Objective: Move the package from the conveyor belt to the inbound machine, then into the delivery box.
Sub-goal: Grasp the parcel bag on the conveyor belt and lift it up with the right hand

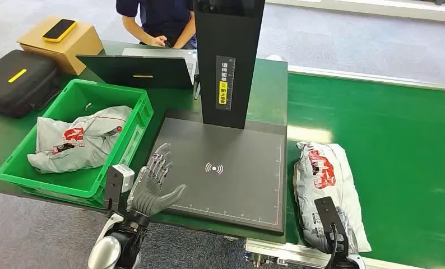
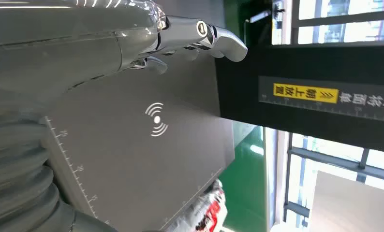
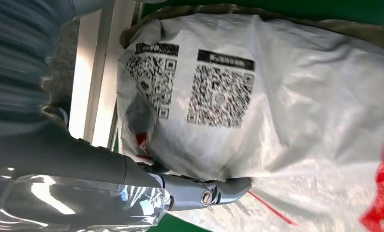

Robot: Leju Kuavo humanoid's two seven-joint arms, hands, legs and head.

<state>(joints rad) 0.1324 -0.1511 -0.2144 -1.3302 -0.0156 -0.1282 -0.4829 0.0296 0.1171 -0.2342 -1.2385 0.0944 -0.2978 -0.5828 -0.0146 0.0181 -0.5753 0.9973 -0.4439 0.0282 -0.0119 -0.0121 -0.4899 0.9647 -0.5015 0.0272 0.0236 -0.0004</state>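
A grey-white package [image 1: 324, 182] with red print lies lengthwise on the green conveyor belt [image 1: 399, 140], just right of the inbound machine's black plate [image 1: 231, 190]. My right hand [image 1: 337, 246] is at the package's near end. In the right wrist view its thumb [image 3: 204, 193] lies against the package [image 3: 277, 111] below the printed codes, and the bag hides the other fingers. My left hand [image 1: 153, 185] hovers with spread fingers [image 2: 219, 41] over the plate's near left corner [image 2: 146, 164], holding nothing. The green delivery box [image 1: 18, 162] to the left holds another package [image 1: 77, 140].
The machine's black column [image 1: 228, 61] rises at the back of the plate. A person [image 1: 161, 19] sits behind an open laptop [image 1: 136, 70]. A black case [image 1: 15, 81] and a cardboard box [image 1: 69, 47] with a yellow phone stand at the far left.
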